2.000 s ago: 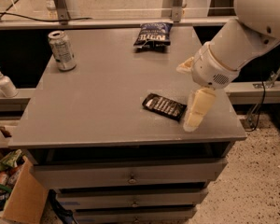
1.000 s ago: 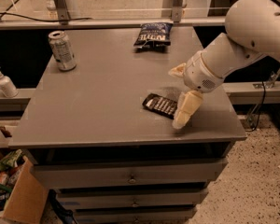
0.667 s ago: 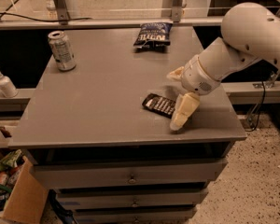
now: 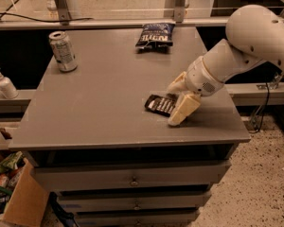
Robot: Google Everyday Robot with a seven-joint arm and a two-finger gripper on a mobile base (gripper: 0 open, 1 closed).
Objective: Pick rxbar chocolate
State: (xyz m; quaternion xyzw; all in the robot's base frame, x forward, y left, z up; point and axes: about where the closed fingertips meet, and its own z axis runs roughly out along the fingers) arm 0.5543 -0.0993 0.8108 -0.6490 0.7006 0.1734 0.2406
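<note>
- One view is all I get: it looks down from the front onto a grey cabinet top (image 4: 99, 103) with drawers (image 4: 132, 178) below it.
- On my screen the rxbar chocolate (image 4: 159, 104) lies flat on the right half of the top, nearer the front edge than the back. Its dark wrapper shows white lettering, and its long side runs roughly left to right.
- Coming in from the right, the white arm (image 4: 236, 56) reaches down to the gripper (image 4: 174, 105), which sits at the bar's right end.
- I see its two pale fingers (image 4: 183, 109) spread apart, one behind the bar and one in front. The front finger covers the bar's right end, and its tip is down at the cabinet top. I cannot tell whether either finger touches the wrapper.
- Nothing is lifted: the bar rests on the surface.
- At the back edge, well apart from the bar, lies a dark blue snack bag (image 4: 155, 35).
- Near the back left corner a soda can (image 4: 63, 51) stands upright.
- Left of the cabinet, on a lower ledge, stands a pump bottle (image 4: 4, 83).
- At the bottom left, a cardboard box (image 4: 21, 200) sits on the speckled floor (image 4: 265, 174).
</note>
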